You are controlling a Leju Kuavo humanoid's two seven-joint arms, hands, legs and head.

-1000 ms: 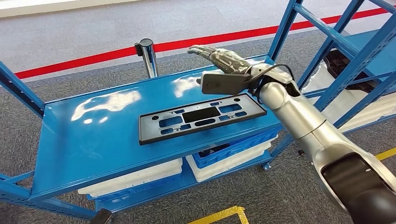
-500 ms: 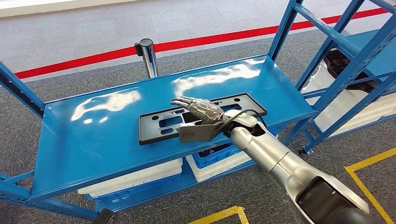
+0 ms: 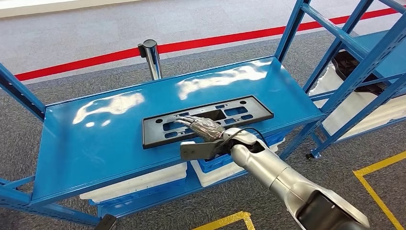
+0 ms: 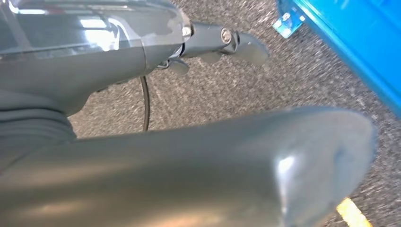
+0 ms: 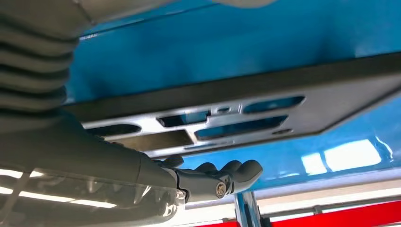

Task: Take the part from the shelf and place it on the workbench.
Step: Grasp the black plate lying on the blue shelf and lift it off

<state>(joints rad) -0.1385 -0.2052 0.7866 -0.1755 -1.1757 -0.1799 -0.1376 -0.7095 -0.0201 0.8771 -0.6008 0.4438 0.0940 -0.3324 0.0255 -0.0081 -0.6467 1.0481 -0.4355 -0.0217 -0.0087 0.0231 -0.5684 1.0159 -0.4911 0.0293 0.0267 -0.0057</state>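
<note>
Now that my right hand (image 3: 203, 127) has swung down from above the far edge of the shelf (image 3: 95, 143) a second ago, it lies flat over the black frame (image 3: 163, 129), fingers stretched out and reaching onto the frame's middle cutouts. Half a second ago it was a little higher and nearer the frame's far long edge; since then it has sunk and slid toward the frame's near long edge. The frame itself has not budged: it lies flat on the top board of the blue shelf, roughly in the middle, long side running across.

In the right wrist view the fingers (image 5: 222, 177) look lightly curled close against the frame (image 5: 331, 99), with nothing pinched between them, so I judge the hand open and not yet gripping. Whether the fingertips actually touch the plastic I cannot tell.

My left hand (image 4: 222, 40) hangs over the grey carpet (image 4: 307, 75) beside the shelf's foot; its fingers are too poorly shown for me to say whether they are spread or closed.

I read this as the approach ending and the grasp about to begin, so the next move likely needs the fingers hooked into a cutout or round the near edge. The workbench step is still ahead.
</note>
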